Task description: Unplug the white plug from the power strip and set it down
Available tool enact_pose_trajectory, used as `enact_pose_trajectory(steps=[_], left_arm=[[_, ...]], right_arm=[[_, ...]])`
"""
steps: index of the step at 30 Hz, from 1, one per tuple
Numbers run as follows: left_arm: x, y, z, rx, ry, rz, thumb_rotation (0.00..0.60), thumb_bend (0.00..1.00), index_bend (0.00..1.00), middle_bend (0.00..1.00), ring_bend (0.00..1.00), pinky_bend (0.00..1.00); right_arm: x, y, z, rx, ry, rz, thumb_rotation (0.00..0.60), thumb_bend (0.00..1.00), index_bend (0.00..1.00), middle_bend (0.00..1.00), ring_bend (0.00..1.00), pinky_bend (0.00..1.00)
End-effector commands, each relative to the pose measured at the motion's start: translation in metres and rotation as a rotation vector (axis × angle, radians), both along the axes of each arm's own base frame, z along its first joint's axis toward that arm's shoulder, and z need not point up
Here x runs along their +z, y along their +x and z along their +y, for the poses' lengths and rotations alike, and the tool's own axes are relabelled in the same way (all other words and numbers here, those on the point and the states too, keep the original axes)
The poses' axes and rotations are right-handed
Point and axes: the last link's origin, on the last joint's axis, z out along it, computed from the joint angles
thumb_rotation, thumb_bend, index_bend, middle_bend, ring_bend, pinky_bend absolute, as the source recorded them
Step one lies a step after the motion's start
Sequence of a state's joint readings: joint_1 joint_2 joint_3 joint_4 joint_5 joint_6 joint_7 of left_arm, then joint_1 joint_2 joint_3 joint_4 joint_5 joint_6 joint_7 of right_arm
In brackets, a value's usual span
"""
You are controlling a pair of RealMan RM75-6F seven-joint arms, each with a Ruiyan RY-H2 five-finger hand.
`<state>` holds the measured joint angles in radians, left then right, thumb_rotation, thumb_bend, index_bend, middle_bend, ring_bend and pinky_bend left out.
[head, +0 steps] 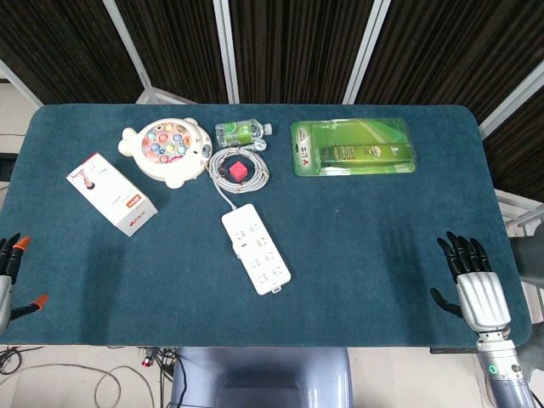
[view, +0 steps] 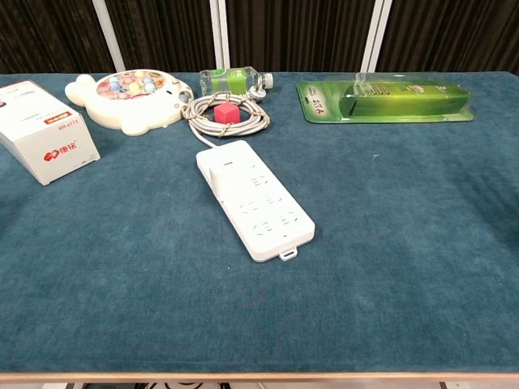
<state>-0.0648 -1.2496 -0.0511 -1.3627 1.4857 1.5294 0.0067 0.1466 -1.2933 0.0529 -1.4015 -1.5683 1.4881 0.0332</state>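
Note:
The white power strip (head: 255,251) lies slantwise at the table's middle, and the chest view shows it too (view: 255,198). A white plug (view: 216,173) stands as a raised block in its far end, near the cable. Its grey cable (head: 240,161) is coiled behind the strip. My right hand (head: 472,285) hovers over the table's near right corner, fingers spread and holding nothing, far from the strip. At the near left edge only part of my left hand (head: 10,270) shows, its orange-tipped fingers apart and holding nothing. Neither hand appears in the chest view.
A red cube (head: 239,171) sits inside the cable coil. Behind it lie a clear bottle (head: 240,131) and a round fishing toy (head: 167,150). A white and red box (head: 110,193) is at the left. A green blister pack (head: 353,148) lies at the back right.

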Motion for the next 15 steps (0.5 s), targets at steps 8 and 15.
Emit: enact_pose_trajectory(steps=[8, 15], left_arm=[[-0.0013, 0.0012, 0.0005, -0.007, -0.006, -0.001, 0.6, 0.01, 0.01, 0.0, 0.01, 0.0], [-0.0054, 0.0098, 0.0072, -0.033, -0.013, 0.0, 0.6, 0.01, 0.01, 0.0, 0.01, 0.0]], right_arm=[[-0.0022, 0.0012, 0.0009, 0.006, 0.011, 0.001, 0.6, 0.32, 0.0, 0.0, 0.0, 0.0], [-0.0061, 0.0065, 0.0005, 0.035, 0.027, 0.014, 0.6, 0.32, 0.0, 0.0, 0.0, 0.0]])
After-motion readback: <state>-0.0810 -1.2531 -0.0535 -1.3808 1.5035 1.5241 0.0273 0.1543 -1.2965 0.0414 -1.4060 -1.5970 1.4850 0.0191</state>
